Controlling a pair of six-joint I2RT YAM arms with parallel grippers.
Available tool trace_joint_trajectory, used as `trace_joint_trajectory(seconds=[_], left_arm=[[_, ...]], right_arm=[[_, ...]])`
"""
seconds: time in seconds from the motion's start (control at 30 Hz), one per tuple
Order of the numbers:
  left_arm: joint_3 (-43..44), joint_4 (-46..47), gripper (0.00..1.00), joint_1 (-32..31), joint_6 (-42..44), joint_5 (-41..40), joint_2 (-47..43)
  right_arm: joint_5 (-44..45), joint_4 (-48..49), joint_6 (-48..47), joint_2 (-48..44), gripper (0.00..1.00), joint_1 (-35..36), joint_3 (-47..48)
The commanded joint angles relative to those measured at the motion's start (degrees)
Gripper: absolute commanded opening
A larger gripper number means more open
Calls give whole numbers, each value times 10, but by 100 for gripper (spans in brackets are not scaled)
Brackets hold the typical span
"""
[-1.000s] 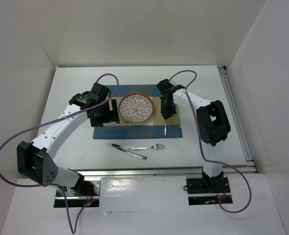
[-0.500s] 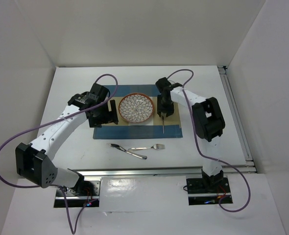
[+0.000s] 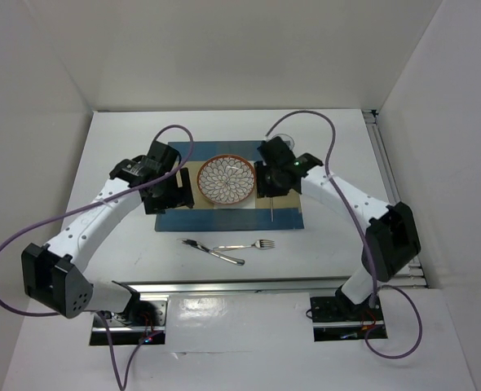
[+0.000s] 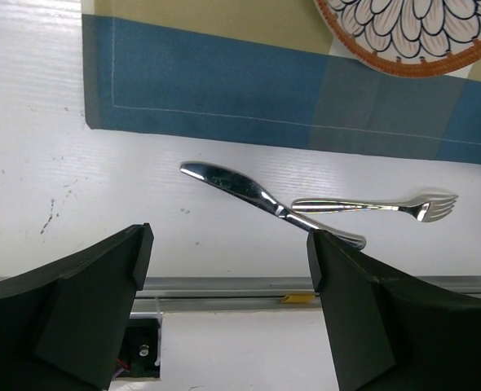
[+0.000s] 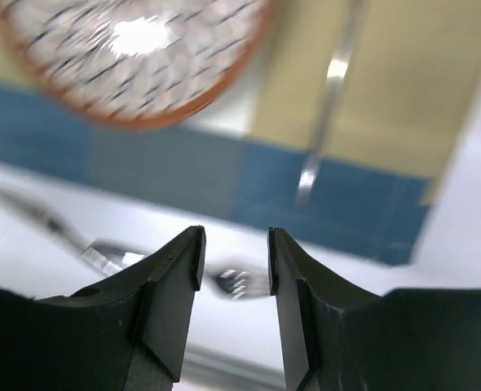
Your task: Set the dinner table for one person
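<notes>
Dinner table point(image 3: 126, 138): white top with a metal rail at its edge; carries the striped placemat point(image 3: 224, 218), the landmark here
Plate point(image 3: 227, 180): patterned, orange rim, on the placemat's middle
Slim metal utensil point(image 3: 272, 210): on the placemat's right part, kind unclear
Knife point(image 4: 240, 189), fork point(image 4: 371, 205): on bare table just off the placemat's near edge, fork handle meeting the knife
Left gripper point(image 4: 230, 244): over the placemat's left end, fingers wide apart, empty
Right gripper point(image 5: 235, 244): above the placemat's right part, fingers parted, nothing between them

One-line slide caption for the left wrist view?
Open left gripper above a knife and fork touching on the white table, beside the striped placemat and patterned plate.
</notes>
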Motion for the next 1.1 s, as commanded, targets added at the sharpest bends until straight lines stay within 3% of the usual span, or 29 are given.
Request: trace_joint_trajectory(seconds=[0.0,0.3,0.47,0.67,0.93,1.07], left_arm=[[-8,-12,95,-2,-22,-28,-31],[-20,-18,92,18,-51,-28,-50],[-40,-18,92,38,-51,-13,-62],[-53,-18,90,57,-51,-1,-77],[33,-54,94,171,24,30,-12],[38,-42,94,194,35,55,-17]], right_arm=[[-11,3,31,-25,48,56,-36],[-16,16,71,-2,52,196,-61],[-39,75,21,26,54,278,-68],[-39,112,-23,79,56,307,-45],[-39,123,-63,155,56,313,-17],[-39,130,-69,170,56,313,-12]])
